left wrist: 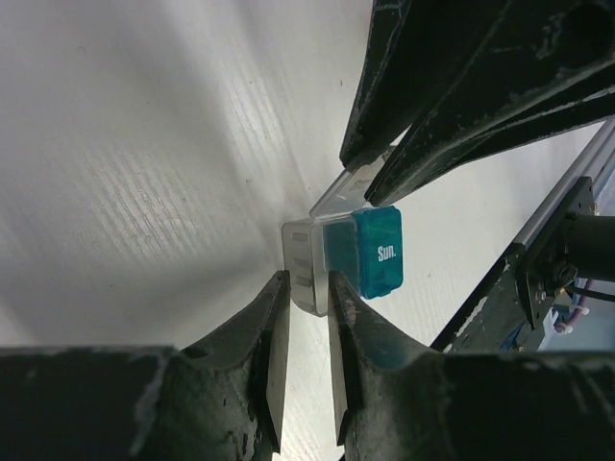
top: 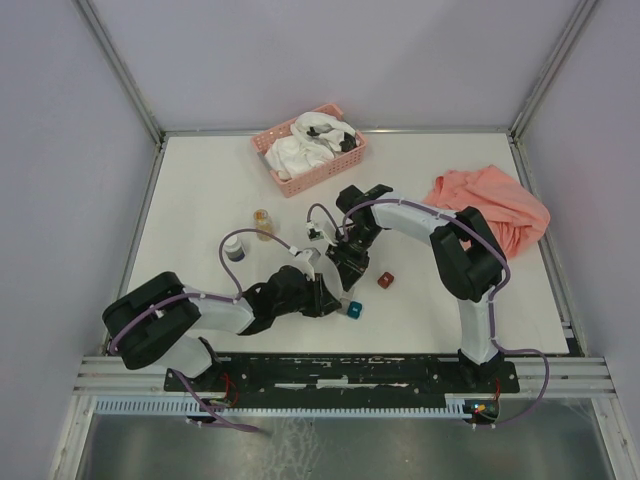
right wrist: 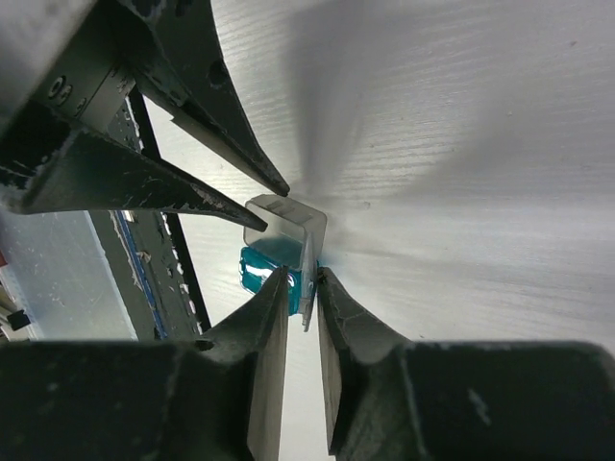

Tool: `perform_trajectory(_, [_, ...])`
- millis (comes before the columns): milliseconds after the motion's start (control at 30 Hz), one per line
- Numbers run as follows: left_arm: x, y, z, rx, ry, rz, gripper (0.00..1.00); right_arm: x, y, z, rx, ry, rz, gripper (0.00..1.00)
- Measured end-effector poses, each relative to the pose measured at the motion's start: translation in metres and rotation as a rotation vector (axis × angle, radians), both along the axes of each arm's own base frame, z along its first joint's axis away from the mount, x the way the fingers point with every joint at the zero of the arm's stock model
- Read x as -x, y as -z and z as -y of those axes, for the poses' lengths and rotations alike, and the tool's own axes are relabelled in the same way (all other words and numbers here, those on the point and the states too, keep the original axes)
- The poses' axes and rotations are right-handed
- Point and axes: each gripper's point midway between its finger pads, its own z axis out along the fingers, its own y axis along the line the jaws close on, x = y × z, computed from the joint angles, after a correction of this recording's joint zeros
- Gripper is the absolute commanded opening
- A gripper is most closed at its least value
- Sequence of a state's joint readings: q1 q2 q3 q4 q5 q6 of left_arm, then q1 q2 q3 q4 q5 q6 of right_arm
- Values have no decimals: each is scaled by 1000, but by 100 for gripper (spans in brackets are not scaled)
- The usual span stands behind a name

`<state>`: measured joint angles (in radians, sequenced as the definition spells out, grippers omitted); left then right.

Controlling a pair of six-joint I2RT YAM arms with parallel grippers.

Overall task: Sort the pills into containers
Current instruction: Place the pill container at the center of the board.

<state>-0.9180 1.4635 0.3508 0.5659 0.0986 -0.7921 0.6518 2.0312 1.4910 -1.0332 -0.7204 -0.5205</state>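
Observation:
The teal box (top: 354, 309) marked "Sun." lies on the white table between my two grippers. In the left wrist view the teal box (left wrist: 377, 252) has a clear part, and my left gripper (left wrist: 306, 280) is shut on it. In the right wrist view my right gripper (right wrist: 303, 277) is shut on the thin clear lid flap (right wrist: 309, 248) of the teal box (right wrist: 261, 270). Both grippers, left (top: 322, 297) and right (top: 347, 280), meet over the box. One dark red box (top: 385, 281) sits just right of them. The jar of golden pills (top: 264, 223) stands to the upper left. The other boxes are out of view.
A second small bottle (top: 233, 247) with dark contents stands near the jar. A pink slatted basket (top: 308, 150) of white cloth is at the back. An orange cloth (top: 495, 207) lies at the right. The metal frame rail (left wrist: 557, 206) runs along the near edge.

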Motion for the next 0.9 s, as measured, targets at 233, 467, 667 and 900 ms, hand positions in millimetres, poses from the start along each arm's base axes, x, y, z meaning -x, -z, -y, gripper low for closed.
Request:
perform_trajectory(233, [-2, 4, -2, -18, -14, -2, 28, -5, 3, 0, 18, 16, 20, 41])
perform_trajectory(467, [-2, 5, -2, -25, -15, -6, 27, -12, 7, 5, 55, 22, 65, 47])
perform_trajectory(667, [-1, 6, -1, -29, -12, -9, 26, -18, 9, 9, 81, 22, 102, 47])
perform_trajectory(900, [-1, 7, -1, -33, -12, -12, 25, -20, 12, 12, 100, 23, 116, 45])
